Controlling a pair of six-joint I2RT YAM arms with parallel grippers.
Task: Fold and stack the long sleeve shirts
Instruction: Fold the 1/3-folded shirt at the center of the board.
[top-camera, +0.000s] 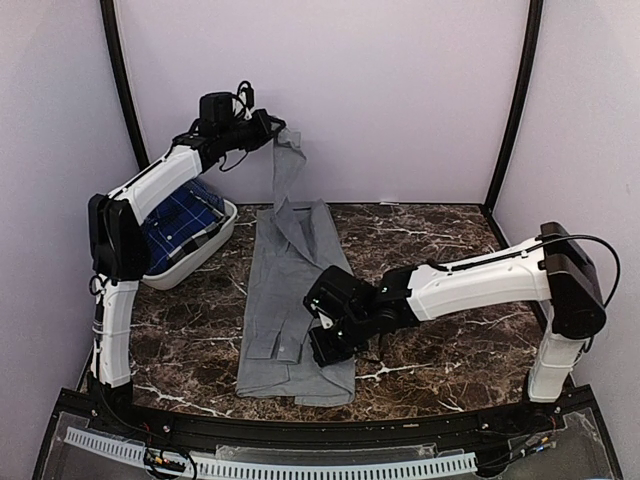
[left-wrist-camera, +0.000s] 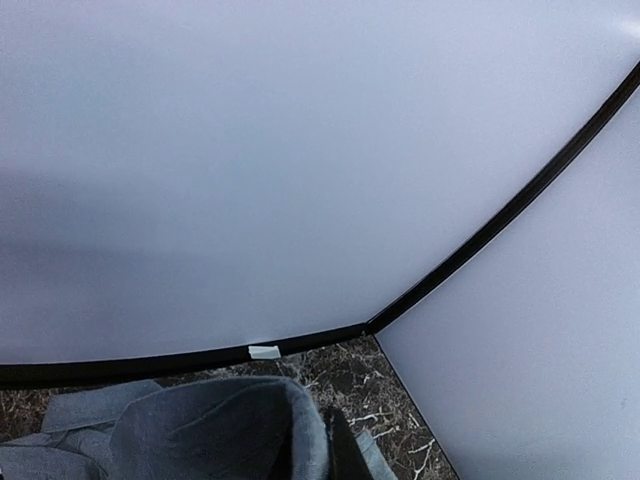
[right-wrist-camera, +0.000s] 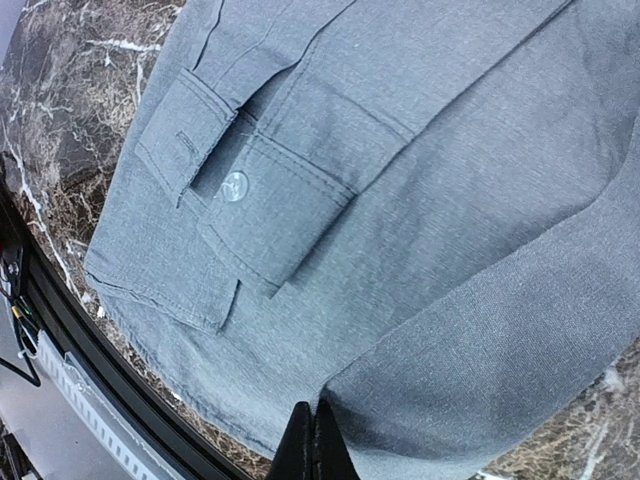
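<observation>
My left tool (top-camera: 270, 128) is clenched on the end of one sleeve (top-camera: 287, 165) of the grey shirt (top-camera: 285, 290). It holds the sleeve up off the table (top-camera: 440, 240) at about 12 o'clock, and the sleeve hangs slack down to the shoulder. My right tool (right-wrist-camera: 315, 440) is clenched too, tips together at the hem corner at the shirt's 5 o'clock. I can't tell whether cloth is pinched between them or only pressed down.

Handling, my read:
- The cloth is light, thin and fully limp. It drapes from any grip point and won't hold a shape, so a fold needs one end pinned.
- It's not fragile. It should slide easily on the polished marble table, so a drag moves the whole shirt.
- Best grips are the double-thick parts: cuff, hem corner, collar, shoulder seam. A mid-panel pinch just bunches it.

The grey shirt lies lengthwise mid-table, collar toward 12 and hem toward 6. Its other sleeve is folded over the body, with the buttoned cuff (right-wrist-camera: 270, 210) near the hem at 7 o'clock.

Count:
- Shirts: two, one grey on the table and one plaid shirt (top-camera: 185, 225) bunched in the basket (top-camera: 190, 265) at 10 o'clock.
- Baskets: one.
- Sleeves in the air: one.
- Nothing stacked yet.
</observation>
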